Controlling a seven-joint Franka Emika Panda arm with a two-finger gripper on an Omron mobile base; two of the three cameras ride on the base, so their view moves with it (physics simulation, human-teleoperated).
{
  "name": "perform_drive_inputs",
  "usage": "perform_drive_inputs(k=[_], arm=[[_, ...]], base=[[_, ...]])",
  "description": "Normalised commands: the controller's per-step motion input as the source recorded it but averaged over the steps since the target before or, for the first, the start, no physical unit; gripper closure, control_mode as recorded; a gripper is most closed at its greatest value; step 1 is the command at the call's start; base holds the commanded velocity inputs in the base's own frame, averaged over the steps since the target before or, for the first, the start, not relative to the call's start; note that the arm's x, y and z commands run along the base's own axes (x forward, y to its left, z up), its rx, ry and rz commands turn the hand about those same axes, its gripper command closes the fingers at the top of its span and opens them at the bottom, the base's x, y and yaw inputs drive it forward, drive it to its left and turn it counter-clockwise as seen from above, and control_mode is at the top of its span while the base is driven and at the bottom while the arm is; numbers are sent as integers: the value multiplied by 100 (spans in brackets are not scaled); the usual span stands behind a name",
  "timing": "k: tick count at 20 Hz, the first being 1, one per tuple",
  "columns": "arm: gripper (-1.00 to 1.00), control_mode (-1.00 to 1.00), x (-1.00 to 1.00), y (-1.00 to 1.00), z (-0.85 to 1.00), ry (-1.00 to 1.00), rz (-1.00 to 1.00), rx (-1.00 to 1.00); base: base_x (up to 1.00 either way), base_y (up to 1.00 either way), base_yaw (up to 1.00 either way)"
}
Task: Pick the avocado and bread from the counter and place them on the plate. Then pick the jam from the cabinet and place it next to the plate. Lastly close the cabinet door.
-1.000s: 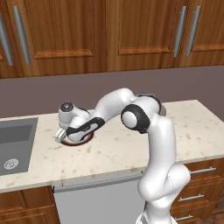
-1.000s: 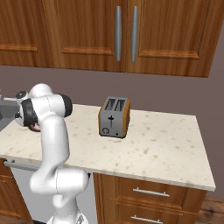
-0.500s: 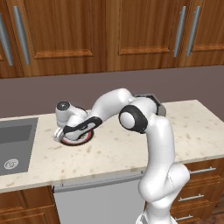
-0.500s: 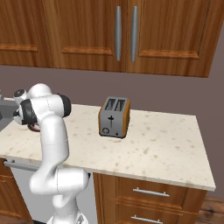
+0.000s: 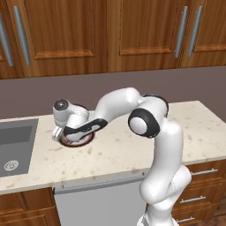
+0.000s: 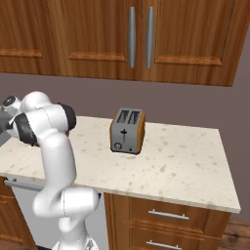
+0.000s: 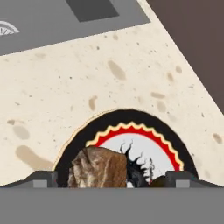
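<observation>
The bread (image 7: 97, 168) lies on the plate (image 7: 131, 119), free between jaws that now stand wide after being nearly closed a second ago. That reads as a release, and a dark shape beside the bread may be the avocado. If so, the jam in the cabinet (image 6: 141, 36) above the surface (image 5: 110, 150) comes next.

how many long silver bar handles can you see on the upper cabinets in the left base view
4. Two bar handles at the far left, one cut by the frame edge and one beside it; two at the right, side by side. More may lie outside the frame.
</observation>
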Motion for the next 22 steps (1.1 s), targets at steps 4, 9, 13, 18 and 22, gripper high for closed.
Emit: perform_drive_inputs(k=[4,9,13,18,22], arm=[[-100,-100,-59,-1,55,-14,1,0],[-100,-100,-46,-19,22,-7,0,-1],[-100,-100,-33,-48,24,-5,-4,0],[-100,-100,-29,-63,26,-2,-7,0],[-100,-100,-28,-66,29,0,-9,2]], base=[[0,0,0],[0,0,0],[0,0,0],[0,0,0],[0,0,0]])
